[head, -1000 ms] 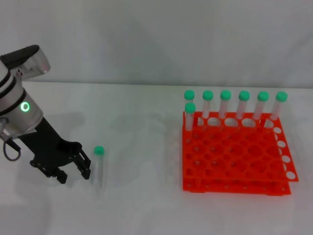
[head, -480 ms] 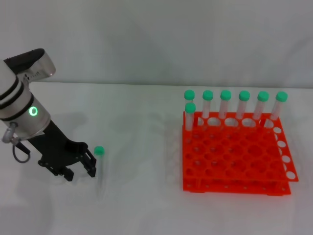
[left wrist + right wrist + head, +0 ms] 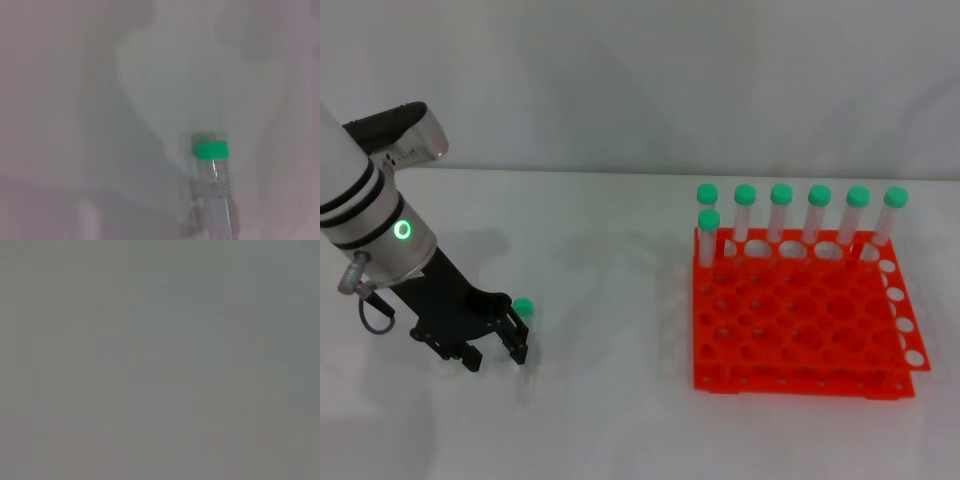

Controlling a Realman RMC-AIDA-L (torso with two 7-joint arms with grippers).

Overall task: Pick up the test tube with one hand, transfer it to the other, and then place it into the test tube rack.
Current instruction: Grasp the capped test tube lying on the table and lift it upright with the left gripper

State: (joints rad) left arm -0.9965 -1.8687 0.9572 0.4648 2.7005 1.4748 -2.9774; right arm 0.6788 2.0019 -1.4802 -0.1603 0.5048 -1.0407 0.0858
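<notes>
The test tube lies on the white table; its green cap (image 3: 523, 307) shows in the head view, and its clear body is partly hidden behind my left gripper's right finger. The left wrist view shows the tube (image 3: 218, 190) close up, cap (image 3: 211, 150) away from the camera. My left gripper (image 3: 496, 352), on the arm with the green light, is open and low over the table, its fingers at the tube's body. The orange-red rack (image 3: 800, 325) stands at the right. The right arm is out of view.
Several green-capped tubes (image 3: 781, 212) stand upright along the rack's back row, with one (image 3: 708, 236) in the row in front at its left end. A pale wall runs behind the table. The right wrist view shows only plain grey.
My left arm has moved to the right, bringing the open gripper from beside the tube to over its body. The tube and rack have not moved.
</notes>
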